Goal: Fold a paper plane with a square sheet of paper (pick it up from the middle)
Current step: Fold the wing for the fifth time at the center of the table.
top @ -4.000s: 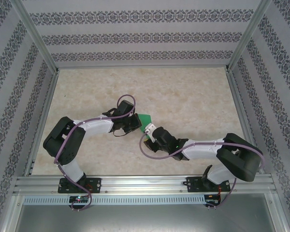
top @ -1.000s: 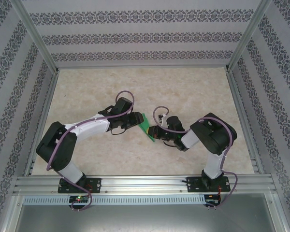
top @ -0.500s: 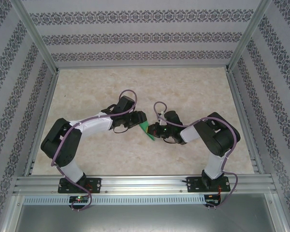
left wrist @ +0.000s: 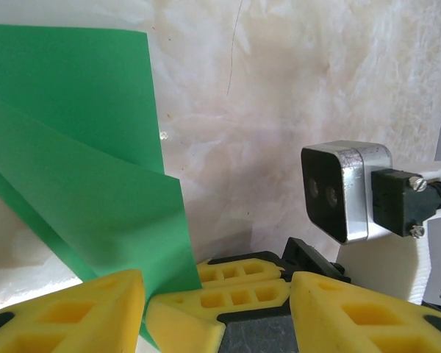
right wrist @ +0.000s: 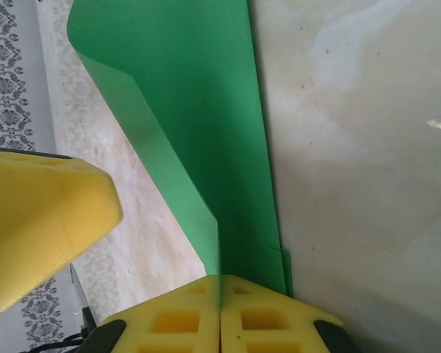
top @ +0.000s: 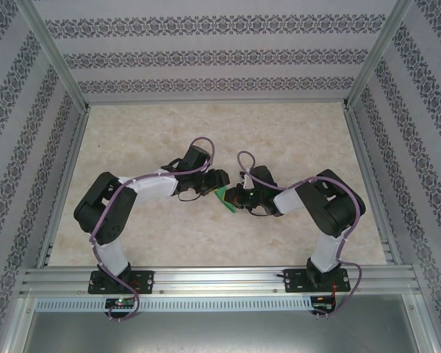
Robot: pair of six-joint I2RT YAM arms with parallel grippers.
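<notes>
Folded green paper sheet (top: 222, 195) pinched in the right gripper (top: 235, 198) at mid-table, left gripper (top: 219, 183) spread around it
Right wrist view: the right gripper's yellow fingers (right wrist: 176, 323) are pressed together with the sheet caught in the seam between them. The paper runs away from them in two layers, outer edge curled; one left finger (right wrist: 44, 220) sits off to the side, apart from the paper. Left wrist view: left fingers (left wrist: 66, 312) are wide apart with the right gripper's closed tips between them. The sheet drops in beside the left-hand one; contact there, can't tell. Top view: both arms are bent at the elbow, left forearm reaching right and right forearm reaching left, with the grippers tip to tip over the marbled table (top: 279, 132)
</notes>
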